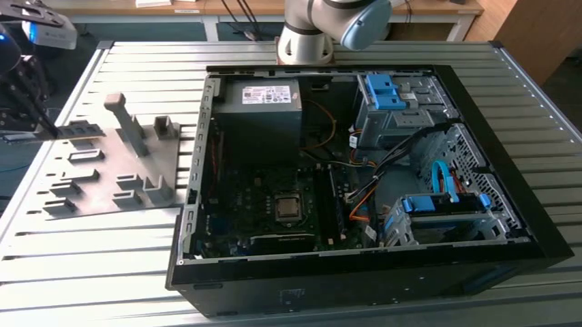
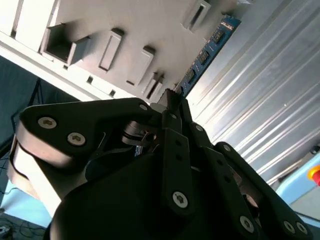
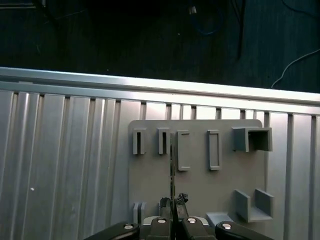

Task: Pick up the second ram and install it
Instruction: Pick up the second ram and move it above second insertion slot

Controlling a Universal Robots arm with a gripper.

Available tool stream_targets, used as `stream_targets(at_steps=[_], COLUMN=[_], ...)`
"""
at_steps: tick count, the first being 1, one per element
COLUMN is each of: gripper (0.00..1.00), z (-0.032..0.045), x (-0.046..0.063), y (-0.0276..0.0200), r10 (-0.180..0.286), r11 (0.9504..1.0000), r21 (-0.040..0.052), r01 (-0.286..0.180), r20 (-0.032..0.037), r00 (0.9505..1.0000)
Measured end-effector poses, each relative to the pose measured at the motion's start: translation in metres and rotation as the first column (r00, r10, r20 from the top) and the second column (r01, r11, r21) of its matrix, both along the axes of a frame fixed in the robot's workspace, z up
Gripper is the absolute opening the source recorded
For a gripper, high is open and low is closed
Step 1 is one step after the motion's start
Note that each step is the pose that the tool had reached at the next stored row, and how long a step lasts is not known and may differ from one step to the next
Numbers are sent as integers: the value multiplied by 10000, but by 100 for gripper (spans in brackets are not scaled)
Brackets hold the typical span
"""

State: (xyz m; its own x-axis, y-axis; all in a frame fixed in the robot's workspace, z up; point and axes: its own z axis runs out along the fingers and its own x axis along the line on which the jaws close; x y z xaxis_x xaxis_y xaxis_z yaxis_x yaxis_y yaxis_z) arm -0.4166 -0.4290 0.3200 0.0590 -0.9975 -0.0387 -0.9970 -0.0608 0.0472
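1. Gripper. In the exterior view the gripper (image 1: pixel 48 126) is positioned at the 9 o'clock edge of the scene, well apart from the open computer case (image 1: pixel 509 204). In both wrist views its fingers are closed near the middle of the second ram (image 2: pixel 205 52). The fingertips (image 2: pixel 172 102) meet near the board's middle.

2. Second ram. The second wrist view shows a blue circuit board with a row of small black chips, extending away from the fingertips. Its far end is over the tray. In the first wrist view the second ram (image 3: pixel 172 160) appears edge-on as a thin line running over the grey slotted tray (image 3: pixel 200 185). In the exterior view the board (image 1: pixel 82 129) lies at the 10 o'clock corner of the tray (image 1: pixel 100 180). The board is clear of the tray.

3. Work area.
- The tray rests on the slatted metal table (image 1: pixel 91 272), at 9 o'clock from the case.
- The case lies on its side with the panel off, exposing the motherboard (image 1: pixel 236 204).
- The processor socket (image 1: pixel 289 208) sits toward 6 o'clock inside the case.
- The power supply (image 1: pixel 264 102) sits toward 12 o'clock.
- The arm base (image 1: pixel 309 37) stands on the table at 12 o'clock from the case.
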Motion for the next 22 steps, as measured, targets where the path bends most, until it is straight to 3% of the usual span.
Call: stream_targets(at_steps=[1, 2, 6, 9, 14, 22], gripper=[14, 14, 14, 14, 14, 14], z=[0, 0, 1, 0, 20, 167], x=[0, 0, 0, 0, 0, 0], y=[0, 1, 0, 1, 0, 0], r10=[-59, -163, -845, -1490, -1492, -1492], r11=[9999, 9997, 9962, 9886, 9886, 9886], r21=[-126, -184, -200, -199, -198, -195], r01=[59, 163, 845, 1490, 1491, 1491], r20=[0, 1, 0, 1, -2, -1], r00=[10000, 9999, 9964, 9888, 9888, 9888])
